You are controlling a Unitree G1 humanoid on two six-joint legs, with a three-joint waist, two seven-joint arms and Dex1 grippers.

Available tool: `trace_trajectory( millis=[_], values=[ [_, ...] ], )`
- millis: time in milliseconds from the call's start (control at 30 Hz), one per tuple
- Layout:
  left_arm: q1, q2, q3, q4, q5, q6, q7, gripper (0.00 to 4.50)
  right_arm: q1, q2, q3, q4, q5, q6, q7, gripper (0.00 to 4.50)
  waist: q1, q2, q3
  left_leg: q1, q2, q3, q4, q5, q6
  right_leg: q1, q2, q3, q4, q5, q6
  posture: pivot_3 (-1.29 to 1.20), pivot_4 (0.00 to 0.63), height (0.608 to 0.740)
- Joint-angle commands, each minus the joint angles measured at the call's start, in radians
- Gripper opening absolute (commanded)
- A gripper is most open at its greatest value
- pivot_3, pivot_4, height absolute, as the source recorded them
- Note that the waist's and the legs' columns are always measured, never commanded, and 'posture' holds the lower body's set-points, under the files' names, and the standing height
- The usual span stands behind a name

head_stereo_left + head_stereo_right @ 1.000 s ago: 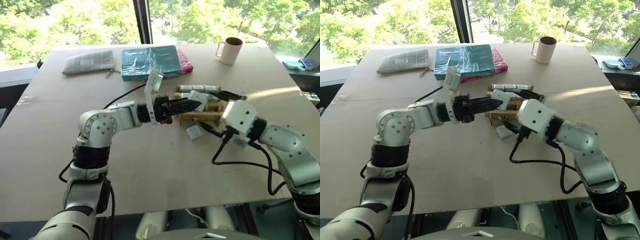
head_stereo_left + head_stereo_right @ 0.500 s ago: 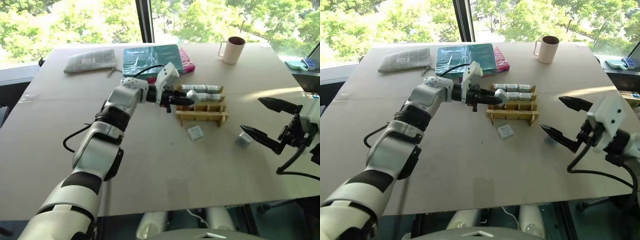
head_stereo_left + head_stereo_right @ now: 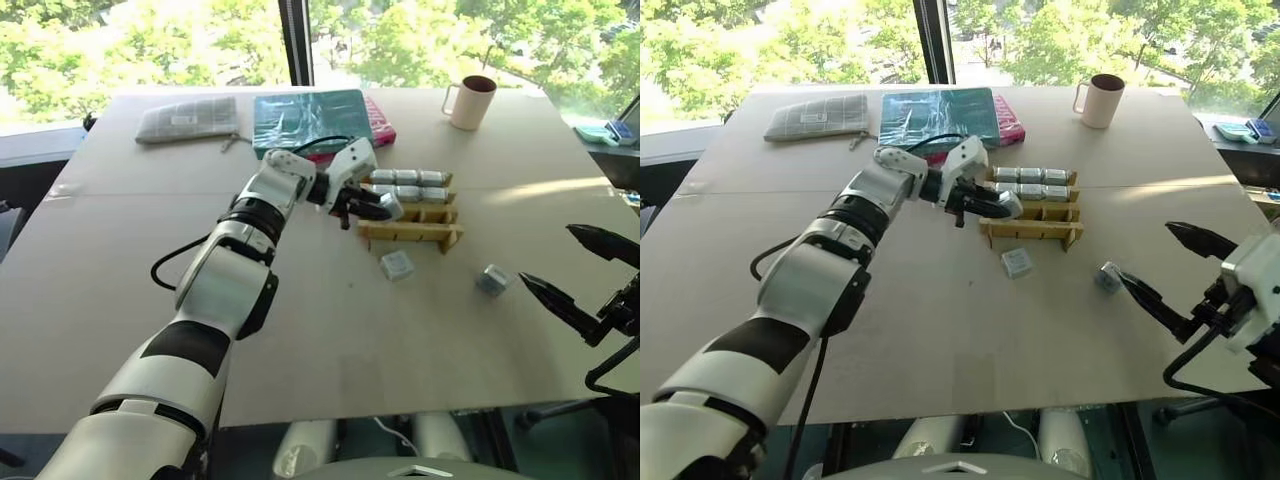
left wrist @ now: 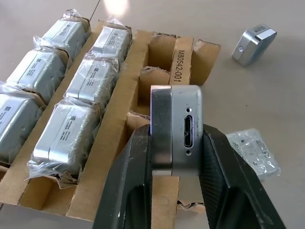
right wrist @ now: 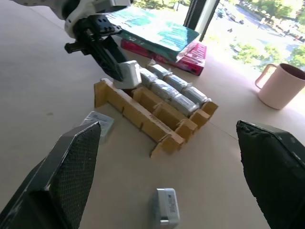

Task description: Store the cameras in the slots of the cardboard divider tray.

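Left gripper pinching a camera, port face up, now hovering over the near-left end of the tray; a second ago same grip sat higher up, crowded by the right arm. Right gripper since pulled away to the table's right edge, fingers spread wide, nothing in them. Tray towards the far middle of the table: far row and middle row hold wrapped cameras, near row empty. Two loose cameras on the table: wrapped one just near of the tray, bare one nearer the right edge. Meaning: handover apparently done, insertion into a near-row slot likely next, two more left.
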Motion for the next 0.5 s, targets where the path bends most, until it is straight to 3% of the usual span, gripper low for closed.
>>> trace_trajectory(
  millis=[33,100,333,500],
  values=[
    [-0.052,-0.003,0.044,0.0,0.018,-0.032,0.007,0.76,-0.1,-0.04,-0.014,0.2,-0.029,-0.063,0.013,4.5,-0.001,0.0,0.0,0.0,0.0,0.001,0.001,0.0,0.0,0.0,0.0,0.001,0.0,0.001,0.001,0.0,0.15,0.74],
    [-0.053,-0.002,0.055,0.003,0.027,-0.035,0.012,0.76,-0.176,-0.08,0.037,0.315,-0.083,-0.135,0.059,4.5,-0.005,0.0,0.0,0.002,0.0,0.003,0.001,0.0,0.0,0.0,0.0,0.003,0.0,0.001,0.001,0.0,0.15,0.74],
    [-0.051,0.006,0.09,0.005,0.051,-0.027,0.032,0.76,-0.416,-0.27,0.162,0.638,-0.065,-0.164,0.332,4.5,-0.015,0.001,0.001,0.002,0.0,0.005,-0.001,0.001,-0.001,-0.001,0.001,0.004,0.001,0.001,0.001,0.0,0.15,0.74],
    [-0.044,0.02,0.107,0.001,0.067,-0.017,0.039,0.76,-0.547,-0.344,0.235,0.763,-0.023,-0.153,0.529,4.5,-0.017,0.001,0.001,-0.001,0.0,0.005,-0.001,0.001,-0.002,-0.002,0.0,0.004,-0.001,0.001,0.002,0.0,0.15,0.74]
  ],
)
